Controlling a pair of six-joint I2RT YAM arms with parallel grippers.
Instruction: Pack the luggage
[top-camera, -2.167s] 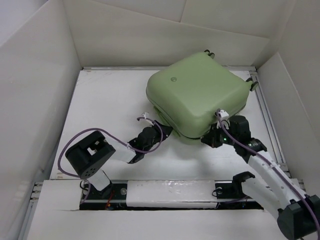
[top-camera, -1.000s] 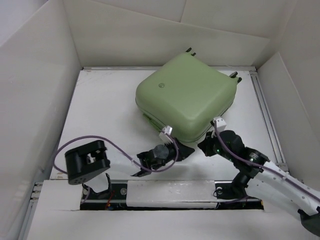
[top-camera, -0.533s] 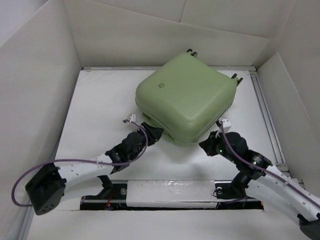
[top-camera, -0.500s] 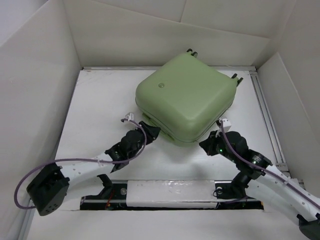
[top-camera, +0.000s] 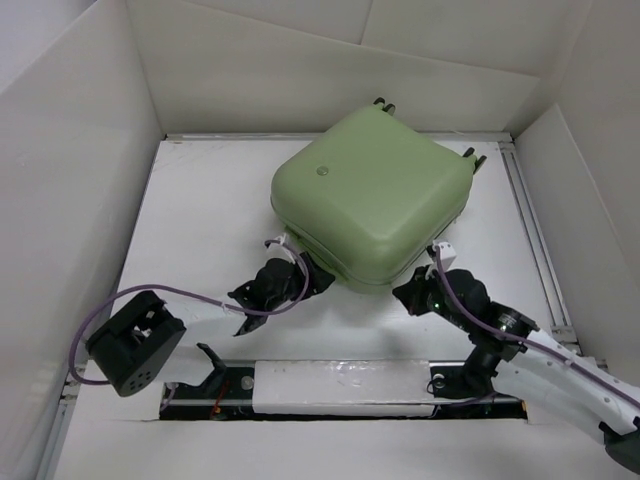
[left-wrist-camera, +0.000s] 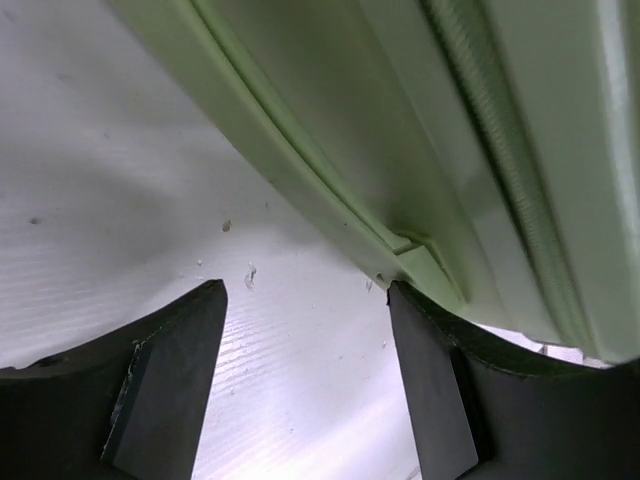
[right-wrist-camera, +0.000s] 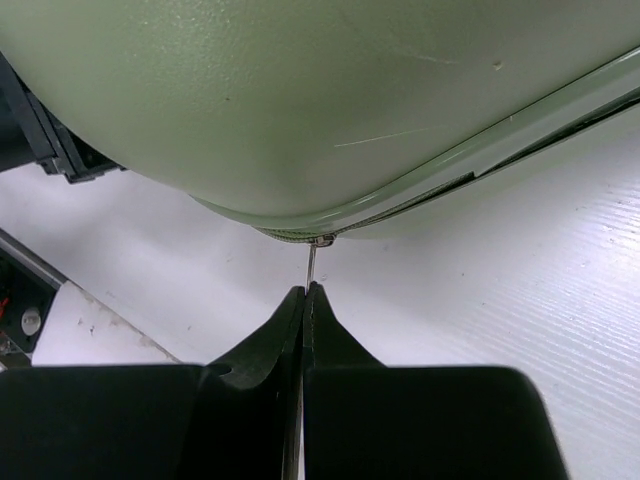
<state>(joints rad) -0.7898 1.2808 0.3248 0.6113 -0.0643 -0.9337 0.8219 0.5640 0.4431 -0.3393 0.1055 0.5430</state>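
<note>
The luggage (top-camera: 370, 195), a pale green hard-shell suitcase, lies closed and flat on the white table, its round green badge (top-camera: 323, 171) facing up and its wheels (top-camera: 383, 103) at the far side. My left gripper (top-camera: 315, 278) is open at the case's near left edge. In the left wrist view the left gripper (left-wrist-camera: 303, 290) shows only bare table between its fingers, and the right finger (left-wrist-camera: 430, 380) touches the shell's seam (left-wrist-camera: 330, 215). My right gripper (top-camera: 402, 291) is at the near corner. The right wrist view shows the right gripper (right-wrist-camera: 305, 290) shut on the thin metal zipper pull (right-wrist-camera: 312, 262).
White cardboard walls (top-camera: 70, 180) enclose the table on the left, back and right. A metal rail (top-camera: 530, 220) runs along the right side. The arm bases sit in a slot (top-camera: 340, 385) at the near edge.
My left arm swung round and its gripper went from shut to open at the case's near left edge. The right gripper has shifted only slightly, still pinching the pull. The luggage has moved a little to the left.
</note>
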